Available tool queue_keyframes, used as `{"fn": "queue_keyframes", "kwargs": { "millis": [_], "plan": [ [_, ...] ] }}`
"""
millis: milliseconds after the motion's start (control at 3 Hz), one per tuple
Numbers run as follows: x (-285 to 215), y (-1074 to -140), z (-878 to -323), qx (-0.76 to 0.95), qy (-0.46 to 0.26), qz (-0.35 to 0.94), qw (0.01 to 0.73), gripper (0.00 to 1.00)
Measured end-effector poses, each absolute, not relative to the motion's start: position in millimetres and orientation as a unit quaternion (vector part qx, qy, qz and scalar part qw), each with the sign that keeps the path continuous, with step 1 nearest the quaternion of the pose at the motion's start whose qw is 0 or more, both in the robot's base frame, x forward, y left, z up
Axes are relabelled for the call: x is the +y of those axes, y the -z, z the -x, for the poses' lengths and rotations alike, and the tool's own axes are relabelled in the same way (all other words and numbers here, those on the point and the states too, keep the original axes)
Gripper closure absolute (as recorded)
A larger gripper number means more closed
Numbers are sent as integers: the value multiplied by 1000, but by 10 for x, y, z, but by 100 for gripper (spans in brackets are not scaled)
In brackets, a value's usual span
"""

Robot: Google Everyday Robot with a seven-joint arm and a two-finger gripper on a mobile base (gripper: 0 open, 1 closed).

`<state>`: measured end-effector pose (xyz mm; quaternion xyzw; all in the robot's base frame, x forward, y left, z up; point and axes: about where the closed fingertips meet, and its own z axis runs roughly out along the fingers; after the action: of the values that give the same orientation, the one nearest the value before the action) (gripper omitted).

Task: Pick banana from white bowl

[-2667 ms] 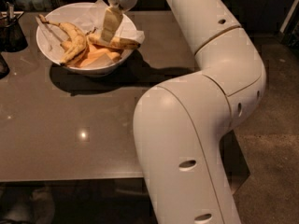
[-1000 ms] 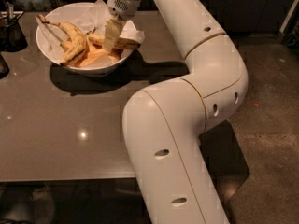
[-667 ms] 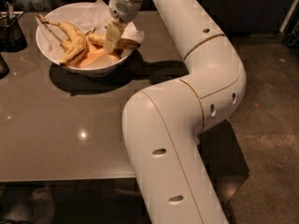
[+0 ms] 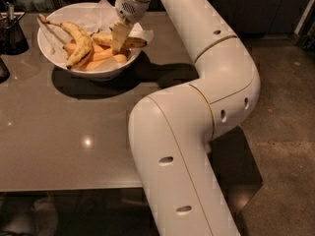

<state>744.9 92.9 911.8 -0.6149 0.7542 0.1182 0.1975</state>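
The white bowl (image 4: 54, 53), lined with crumpled white paper, stands at the table's far left. In it lies the nearly straight speckled banana (image 4: 133, 42), its dark tip pointing right over the rim. My gripper (image 4: 118, 39) reaches down from above into the right half of the bowl and stands right at the middle of this banana, covering part of it. A strongly curved banana with a long thin stem (image 4: 76, 39) lies to its left. Pale orange pieces (image 4: 101, 58) lie under both.
A small dark container (image 4: 12, 33) stands at the far left, beside the bowl. The brown table (image 4: 64, 132) runs toward the camera, and its right edge is near my arm's large white links (image 4: 197, 132). Speckled floor (image 4: 280, 132) lies to the right.
Since the earliest frame my arm's big links have swung left and the gripper has dropped slightly into the bowl. Over the last second the bananas have shifted slightly in the bowl.
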Motion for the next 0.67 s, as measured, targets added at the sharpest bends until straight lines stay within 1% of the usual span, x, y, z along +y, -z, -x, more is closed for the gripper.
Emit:
{"fn": "queue_keyframes", "kwargs": {
  "millis": [333, 667],
  "plan": [
    [978, -9104, -7510, 753, -118, 613, 208, 100],
    [927, -9383, -7551, 743, -104, 612, 250, 100]
  ]
}}
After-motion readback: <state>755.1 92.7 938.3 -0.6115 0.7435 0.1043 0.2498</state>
